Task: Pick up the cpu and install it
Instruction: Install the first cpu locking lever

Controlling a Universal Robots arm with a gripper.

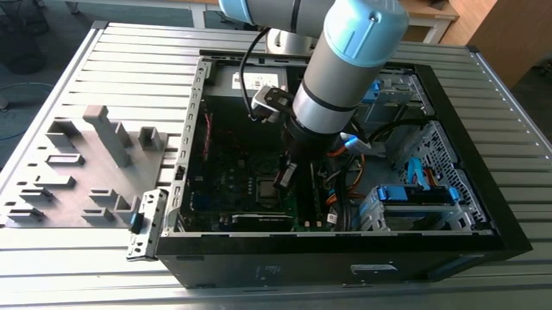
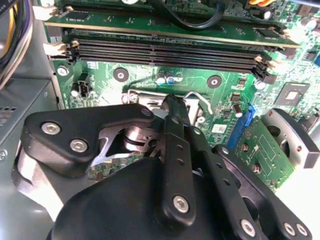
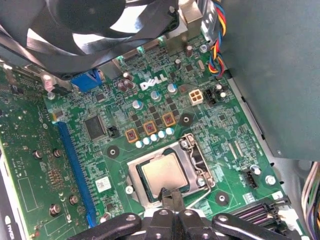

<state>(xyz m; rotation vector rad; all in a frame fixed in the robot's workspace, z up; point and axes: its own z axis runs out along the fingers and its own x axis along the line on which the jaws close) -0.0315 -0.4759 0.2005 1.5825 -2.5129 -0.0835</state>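
The cpu (image 3: 161, 172), a flat silvery square, lies level inside the metal socket frame (image 3: 199, 161) on the green motherboard (image 3: 80, 165). My gripper (image 3: 170, 196) hangs right over the chip's edge, its two dark fingers pressed together and the tips touching or just above that edge. In the second wrist view the shut fingers (image 2: 172, 115) point down at the socket's frame (image 2: 196, 101), and the chip is hidden behind them. In the exterior view my gripper (image 1: 285, 178) reaches down into the open computer case (image 1: 483, 213), over the socket (image 1: 263, 187).
A black fan (image 3: 90, 25) hangs close over the board. Memory slots (image 2: 165, 50) run beside the socket. Cables (image 1: 350, 174) and blue drive bays (image 1: 414, 194) crowd the case at the exterior view's right. A grey tray of blocks (image 1: 77, 168) lies outside the case, at its left.
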